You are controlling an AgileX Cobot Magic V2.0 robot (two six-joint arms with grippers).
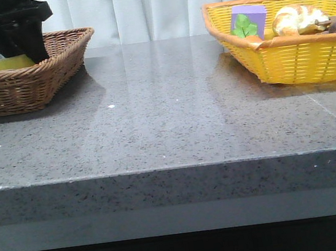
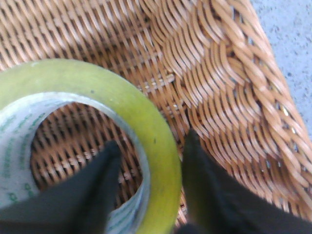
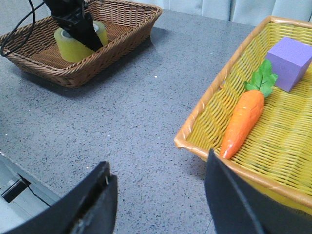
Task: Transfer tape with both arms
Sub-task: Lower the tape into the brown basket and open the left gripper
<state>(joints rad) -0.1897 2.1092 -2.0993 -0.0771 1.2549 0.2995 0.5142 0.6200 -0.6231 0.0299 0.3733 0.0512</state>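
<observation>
We judge the tape (image 2: 97, 97) light, stiff, slick; our left gripper (image 2: 148, 151) straddles its wall, fingers apart, ungripped; right gripper (image 3: 158, 183) spread, empty.

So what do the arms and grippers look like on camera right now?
Both are black. The left gripper has two matte, tapered fingers narrowing to dull points; the right gripper has the same kind of fingers. From the right wrist camera, the left arm looks blocky, with black cables trailing behind it. No markings are visible.
</observation>
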